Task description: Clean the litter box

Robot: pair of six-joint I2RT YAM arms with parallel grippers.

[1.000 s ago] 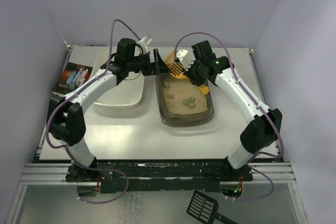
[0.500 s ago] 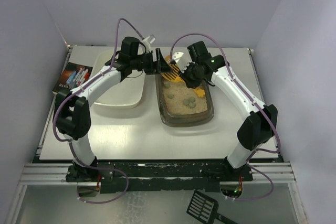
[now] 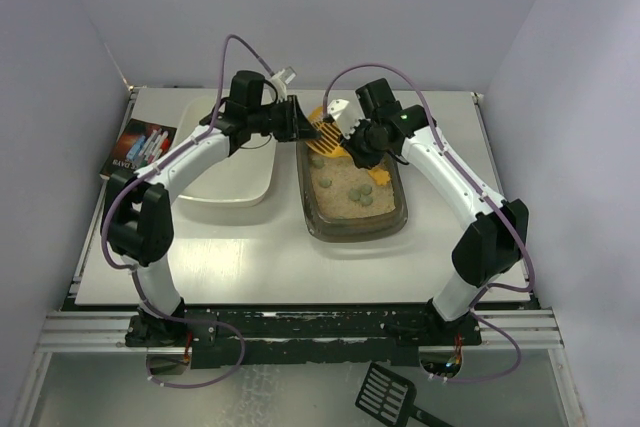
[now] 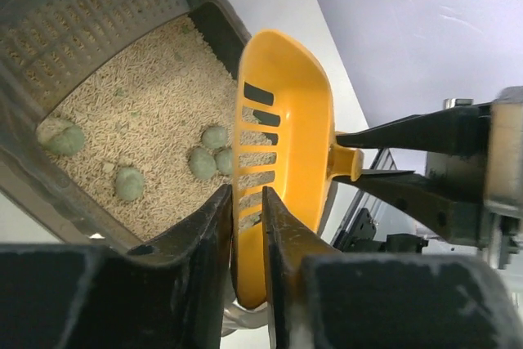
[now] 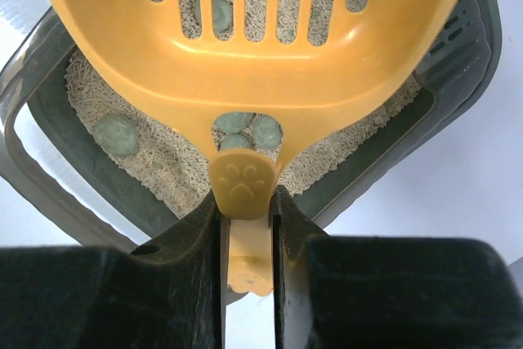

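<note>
Over white table point(image 3: 250, 257), only wrist view shows left gripper point(image 4: 248, 202) seemingly pinching scoop point(image 4: 286, 104).

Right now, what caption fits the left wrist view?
Left gripper pinches the rim of the yellow scoop, right gripper its handle, above the litter box.

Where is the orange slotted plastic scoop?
Top view: the scoop hangs over the far end of the dark brown plastic litter box, between both arms' fingers.

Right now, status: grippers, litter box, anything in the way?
Right gripper shut on yellow scoop handle. Left gripper pinching its rim. Litter box under scoop, lumps in litter. Nothing blocking.
</note>
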